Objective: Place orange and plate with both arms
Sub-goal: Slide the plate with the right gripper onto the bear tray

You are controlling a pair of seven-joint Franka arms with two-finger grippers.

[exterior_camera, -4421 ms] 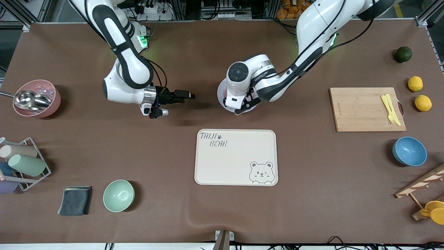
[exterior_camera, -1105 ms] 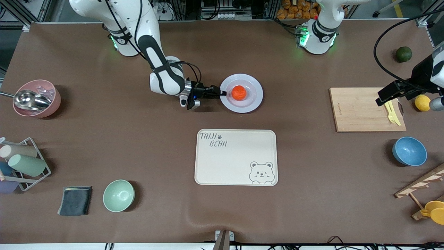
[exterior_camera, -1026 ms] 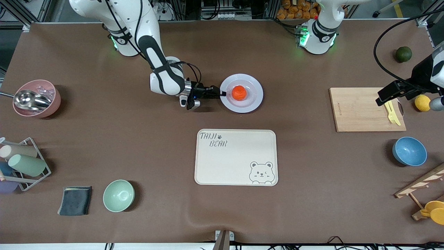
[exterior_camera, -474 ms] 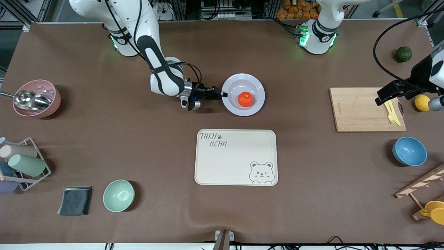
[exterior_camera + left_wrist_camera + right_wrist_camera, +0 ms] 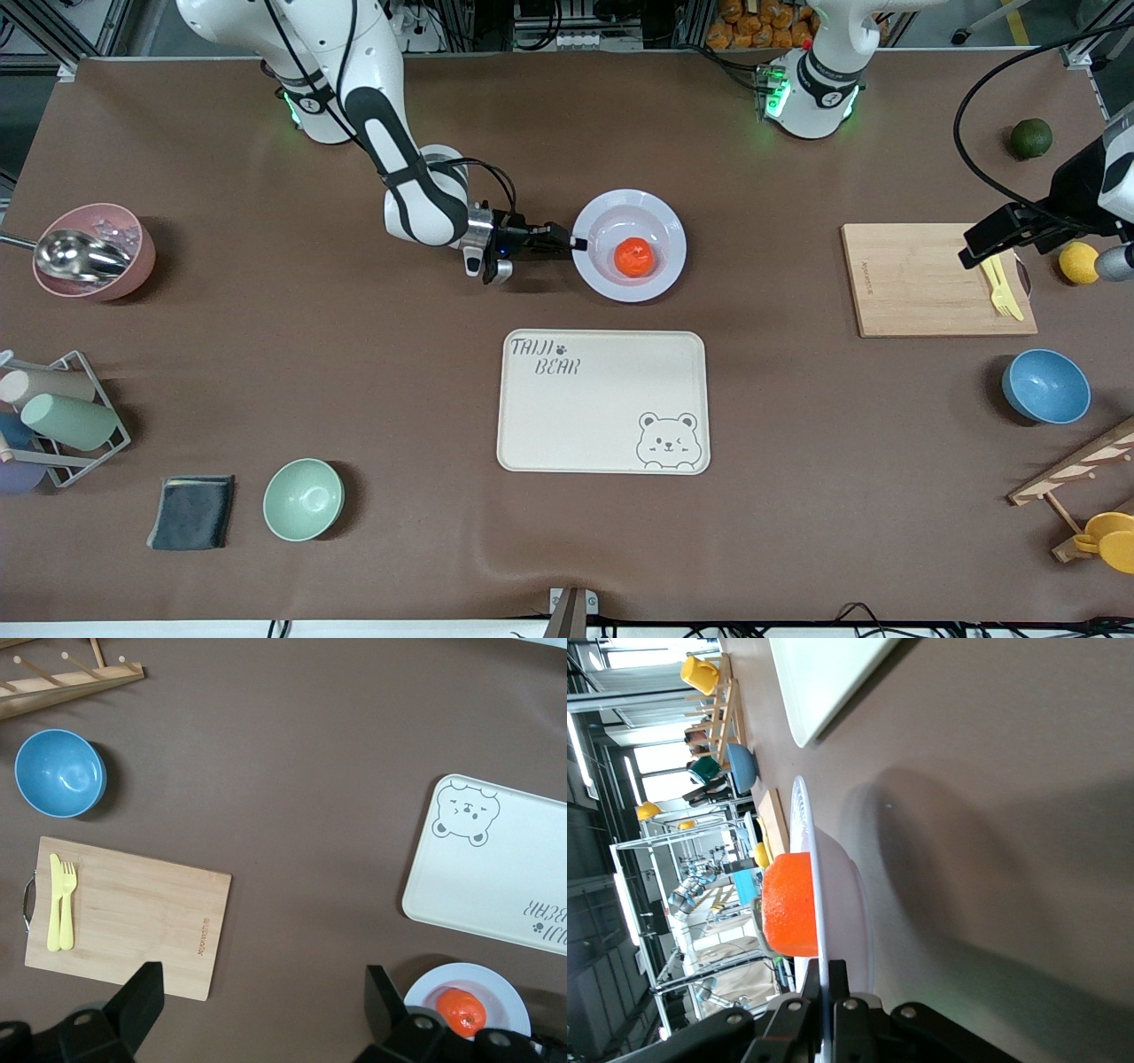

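The pale plate (image 5: 657,223) is held by its rim a little above the table, with my right gripper (image 5: 576,241) shut on the edge toward the right arm's end. The orange (image 5: 634,255) lies in the plate's well. In the right wrist view the thin plate rim (image 5: 806,859) runs between the shut fingers, with the orange (image 5: 788,904) just past them. My left gripper (image 5: 983,248) hangs open over the wooden cutting board (image 5: 921,279), with nothing in it. Its wrist view shows the open left gripper (image 5: 261,1010) above bare table, and the plate (image 5: 512,1010) with the orange (image 5: 461,1010) at one edge.
The cream bear tray (image 5: 602,400) lies nearer the camera than the plate. A yellow fork and knife (image 5: 997,276) rest on the cutting board. A blue bowl (image 5: 1045,385), lemon (image 5: 1077,262) and dark green fruit (image 5: 1030,138) lie at the left arm's end; a green bowl (image 5: 303,499) and pink bowl (image 5: 93,251) at the right arm's.
The left arm has left the plate and gone over the cutting board. The right gripper took the rim; in the last second it carried plate and orange up and slightly toward the tray.
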